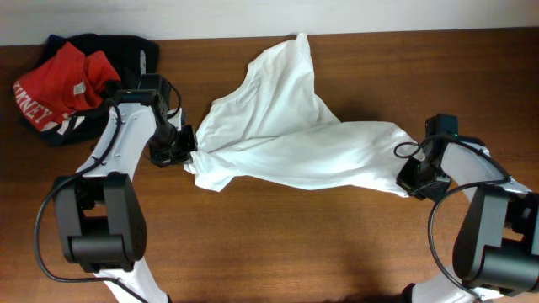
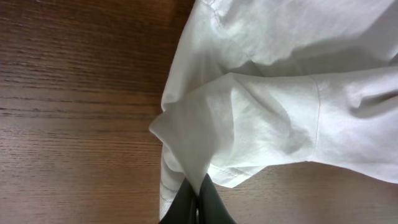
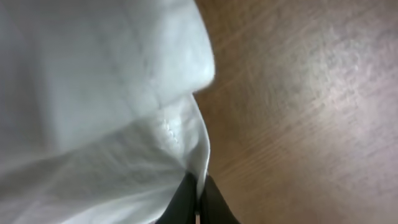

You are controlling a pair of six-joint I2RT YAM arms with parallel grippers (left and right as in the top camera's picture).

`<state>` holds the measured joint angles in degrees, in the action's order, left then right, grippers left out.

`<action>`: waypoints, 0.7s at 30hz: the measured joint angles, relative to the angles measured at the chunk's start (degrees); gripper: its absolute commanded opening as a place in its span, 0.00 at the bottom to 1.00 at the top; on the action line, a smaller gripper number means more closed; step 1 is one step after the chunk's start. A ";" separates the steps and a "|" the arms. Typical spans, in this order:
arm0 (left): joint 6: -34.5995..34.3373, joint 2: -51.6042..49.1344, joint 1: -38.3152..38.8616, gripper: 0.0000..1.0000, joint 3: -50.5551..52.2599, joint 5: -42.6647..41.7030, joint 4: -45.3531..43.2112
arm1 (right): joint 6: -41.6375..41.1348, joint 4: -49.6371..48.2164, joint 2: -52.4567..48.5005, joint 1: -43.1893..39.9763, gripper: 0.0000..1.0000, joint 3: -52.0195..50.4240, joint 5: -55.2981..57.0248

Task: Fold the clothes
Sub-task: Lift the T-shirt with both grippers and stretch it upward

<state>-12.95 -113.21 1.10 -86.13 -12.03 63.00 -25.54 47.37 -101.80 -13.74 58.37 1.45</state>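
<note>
White letters, readable only in part as "RNEY", run across the red garment (image 1: pixel 63 77).

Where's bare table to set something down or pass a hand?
Free: wide front strip of table below the white T-shirt; far-right corner beside its peak. Crowded: far-left, red and black garments beside the left arm; shirt spans the middle.

Robotics lab bench, wood-grain table (image 1: pixel 295 244), left arm (image 1: pixel 118 151) and right arm (image 1: pixel 482 172) mounted at its near edge (cables (image 1: pixel 39 231) exposed), pale wall (image 1: pixel 379 15) behind
</note>
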 measured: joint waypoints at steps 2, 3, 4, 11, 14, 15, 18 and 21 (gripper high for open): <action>-0.02 -0.02 0.00 0.00 -1.64 0.00 2.56 | 0.02 4.42 -0.20 -0.07 0.04 2.58 0.02; -0.02 -0.02 0.00 0.00 -3.78 -0.02 4.02 | -0.02 6.21 -0.17 -0.11 0.04 4.20 0.02; -0.04 -0.02 0.00 0.00 -6.71 0.00 5.68 | 0.00 10.43 -0.20 -0.33 0.04 7.72 0.02; 0.11 1.05 0.02 0.00 -31.69 1.16 15.61 | -0.02 35.39 0.59 -1.29 0.04 35.52 0.02; 0.13 2.01 0.02 0.00 -42.62 1.75 19.87 | 0.35 44.00 0.96 -1.29 0.04 48.94 -0.33; 0.15 2.03 0.02 0.00 -45.53 1.79 21.14 | 0.81 45.57 1.03 -1.29 0.04 51.69 -0.81; 0.28 3.13 0.02 0.00 -57.42 2.14 25.51 | 4.79 49.46 1.62 -1.29 0.04 66.20 -6.86; 0.28 3.08 0.02 0.00 -69.90 2.40 32.28 | 6.88 49.59 3.45 -1.29 0.04 74.55 -15.04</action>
<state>-12.67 -110.13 1.13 -156.03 -9.63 95.29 -18.65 96.97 -98.35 -15.03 132.92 -13.58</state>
